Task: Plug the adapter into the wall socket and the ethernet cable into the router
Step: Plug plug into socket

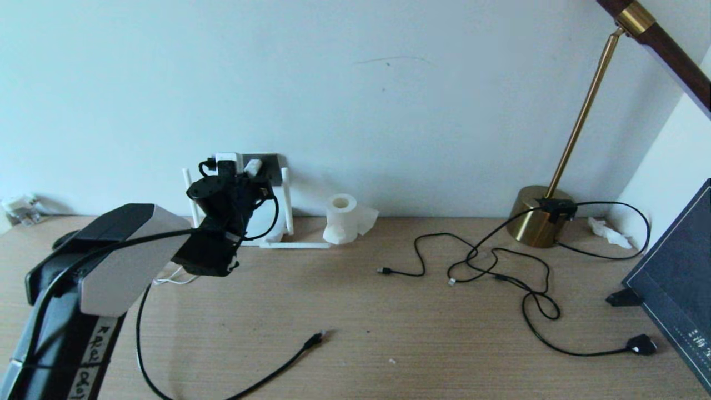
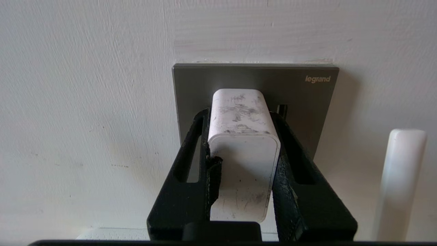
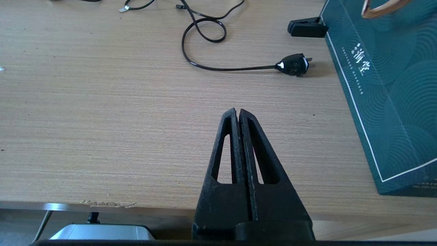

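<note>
My left gripper (image 2: 240,114) is shut on the white adapter (image 2: 240,150), one finger on each side. The adapter's far end is against the dark grey wall socket (image 2: 307,99). In the head view the left gripper (image 1: 241,175) is raised at the wall, with the adapter (image 1: 253,165) at the socket (image 1: 272,166). The white router (image 1: 265,222) stands below, mostly hidden by my arm; an antenna (image 2: 399,181) shows on each side of the socket. The ethernet cable lies on the table with its plug (image 1: 316,338) free. My right gripper (image 3: 238,111) is shut and empty over the table's front edge.
A toilet-paper roll (image 1: 341,219) stands right of the router. Thin black cords (image 1: 472,266) tangle at mid-right near a brass lamp base (image 1: 539,219). The lamp's bulky plug (image 3: 293,65) lies beside a dark green box (image 3: 392,102).
</note>
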Controlling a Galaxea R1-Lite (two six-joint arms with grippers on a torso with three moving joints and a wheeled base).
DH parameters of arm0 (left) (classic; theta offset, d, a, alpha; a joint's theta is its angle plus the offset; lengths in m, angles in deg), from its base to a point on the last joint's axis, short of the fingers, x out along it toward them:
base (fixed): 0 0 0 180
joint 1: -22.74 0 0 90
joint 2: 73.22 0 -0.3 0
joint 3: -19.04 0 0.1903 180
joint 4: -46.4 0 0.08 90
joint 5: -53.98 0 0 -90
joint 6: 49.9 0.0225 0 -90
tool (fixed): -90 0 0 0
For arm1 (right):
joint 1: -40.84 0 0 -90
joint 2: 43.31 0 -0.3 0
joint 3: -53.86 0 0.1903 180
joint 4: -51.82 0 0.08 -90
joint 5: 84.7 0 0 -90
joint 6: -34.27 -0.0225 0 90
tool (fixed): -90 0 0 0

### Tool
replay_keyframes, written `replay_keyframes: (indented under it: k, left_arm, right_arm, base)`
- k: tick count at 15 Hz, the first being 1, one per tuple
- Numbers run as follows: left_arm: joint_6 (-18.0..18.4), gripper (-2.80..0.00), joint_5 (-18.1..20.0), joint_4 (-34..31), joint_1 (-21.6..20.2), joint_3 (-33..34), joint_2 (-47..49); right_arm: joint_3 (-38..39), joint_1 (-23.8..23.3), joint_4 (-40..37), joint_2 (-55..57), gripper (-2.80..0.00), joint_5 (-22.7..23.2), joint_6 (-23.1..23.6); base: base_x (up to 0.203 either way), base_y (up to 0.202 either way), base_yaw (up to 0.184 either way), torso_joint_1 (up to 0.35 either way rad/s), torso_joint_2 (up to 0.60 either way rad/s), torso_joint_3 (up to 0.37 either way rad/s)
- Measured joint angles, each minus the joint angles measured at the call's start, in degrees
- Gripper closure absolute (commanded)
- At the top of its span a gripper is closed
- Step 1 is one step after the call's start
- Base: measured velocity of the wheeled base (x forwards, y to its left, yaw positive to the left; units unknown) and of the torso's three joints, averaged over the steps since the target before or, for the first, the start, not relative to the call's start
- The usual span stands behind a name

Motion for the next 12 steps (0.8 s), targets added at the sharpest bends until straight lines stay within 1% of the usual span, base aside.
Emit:
replay_keyframes:
  k: [5, 8, 12]
  left_arm:
    - [0.0, 0.0, -0.2, -0.2, 0.0, -1.1, 1.1]
    - [-1.5, 0.0, -1.2, -0.7, 0.1, -1.2, 1.4]
    - [-1.6, 0.0, -1.4, -1.0, 0.2, -1.2, 1.5]
  right_arm:
    - [0.0, 0.0, 0.0, 0.0, 0.0, 0.0, 0.0]
    - [0.0, 0.0, 0.0, 0.0, 0.0, 0.0, 0.0]
    - [0.0, 0.0, 0.0, 0.0, 0.0, 0.0, 0.0]
  base:
    - [0.0, 0.0, 0.0, 0.0, 0.0, 0.0]
    - [0.0, 0.0, 0.0, 0.0, 0.0, 0.0]
    - [0.0, 0.0, 0.0, 0.0, 0.0, 0.0]
